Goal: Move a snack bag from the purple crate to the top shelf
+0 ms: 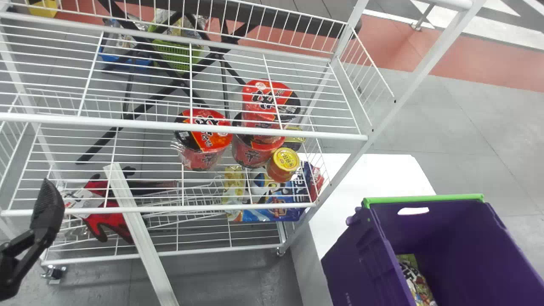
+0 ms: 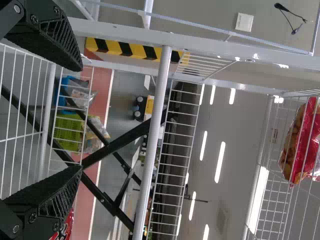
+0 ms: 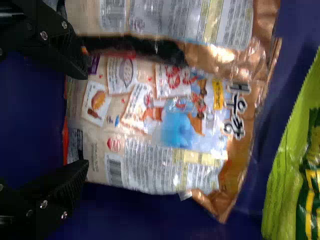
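Note:
The left gripper [image 1: 46,210] is at the head view's left edge, in front of the white rack. In the left wrist view the left gripper [image 2: 81,117] stands open, its fingers wide apart with nothing held. Inside the purple crate [image 1: 476,250] at the lower right lie snack bags [image 1: 416,280]. In the right wrist view the right gripper [image 3: 86,120] is open over a tan and copper snack bag [image 3: 175,110], whose near end lies at its fingertips; contact is hard to tell. A similar bag [image 3: 175,20] lies alongside, and a green bag [image 3: 287,185] lies apart.
The wire rack [image 1: 178,128] has a top shelf above red noodle cups [image 1: 204,131] and a yellow-lidded cup [image 1: 284,163]. A white table [image 1: 374,174] adjoins the crate. A red snack bag [image 2: 300,142] rests behind wire mesh. A white post [image 1: 138,229] slants before the rack.

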